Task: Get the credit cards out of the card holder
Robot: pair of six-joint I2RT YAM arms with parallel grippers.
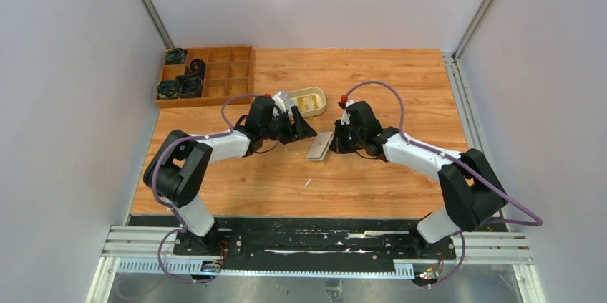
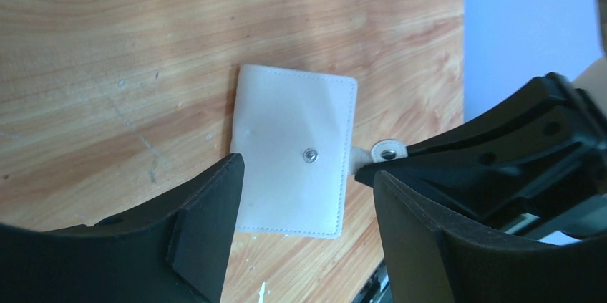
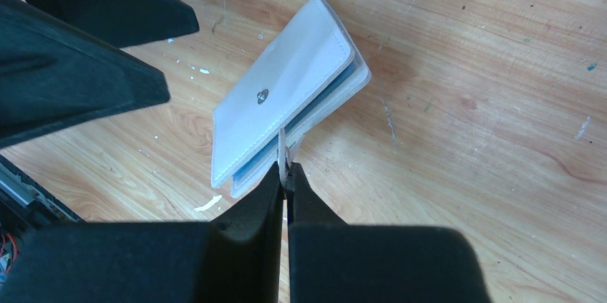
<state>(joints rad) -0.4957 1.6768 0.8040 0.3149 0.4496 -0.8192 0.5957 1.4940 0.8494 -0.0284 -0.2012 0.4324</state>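
- The right gripper (image 3: 286,174) is clamped tight, its two black fingers pressed together on the thin snap tab (image 2: 386,151) that sticks out from one long side of the card holder (image 3: 286,95).
- From the right wrist, the card holder juts up and away from the fingertips. Its beige covers are slightly parted, and it seems tilted, with the tab side raised off the table (image 3: 465,138).
- A pale-blue edge shows between the covers. I cannot tell whether it is a card or the lining.
- A metal snap stud (image 2: 311,153) sits in the outer cover that faces the cameras.
- The left gripper (image 2: 304,178) stands with its jaws wide apart and nothing between the pads.
- In the left wrist view the card holder appears in the gap between its fingers, lying beyond them and not touching them.
- From above, the two grippers face each other near the middle of the table. The card holder is between them, just beside the right gripper's tips.
- An oval beige tray (image 1: 322,99) sits behind the left gripper, close to its wrist.
- A wooden compartment box (image 1: 236,70) rests at the far left corner of the table, well apart from the grippers, with dark round objects (image 1: 188,84) in its left cells.
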